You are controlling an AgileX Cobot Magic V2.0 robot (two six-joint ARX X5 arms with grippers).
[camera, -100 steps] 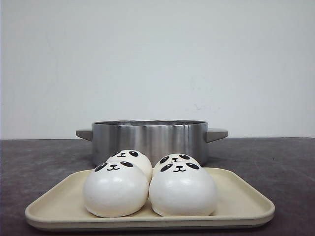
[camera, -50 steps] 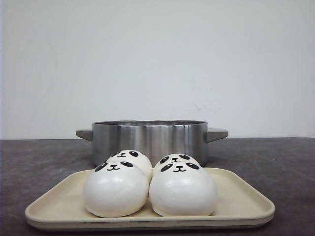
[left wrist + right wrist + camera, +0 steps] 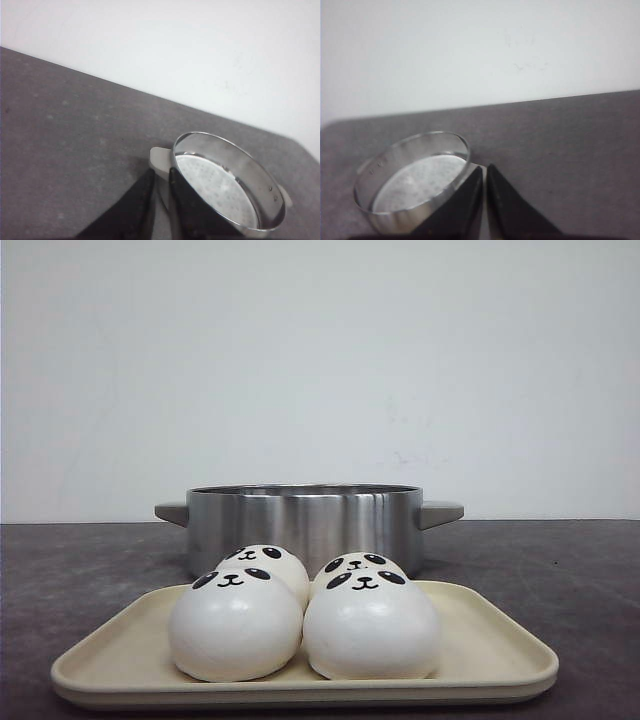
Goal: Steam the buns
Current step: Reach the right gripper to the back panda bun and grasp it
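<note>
Four white panda-faced buns sit together on a beige tray [image 3: 480,680] at the front of the table: front left [image 3: 235,630], front right [image 3: 370,630], back left [image 3: 270,562], back right [image 3: 358,562]. Behind the tray stands a steel steamer pot [image 3: 305,520] with side handles. No gripper shows in the front view. In the left wrist view my left gripper [image 3: 161,172] is shut and empty, with the pot [image 3: 225,182] and its perforated floor beyond it. In the right wrist view my right gripper [image 3: 485,167] is shut and empty, with the pot [image 3: 410,175] beyond it.
The dark grey tabletop [image 3: 560,570] stretches to both sides of the pot and ends at a white wall [image 3: 320,360]. The pot's grey handles [image 3: 440,512] stick out left and right. The pot has no lid on it.
</note>
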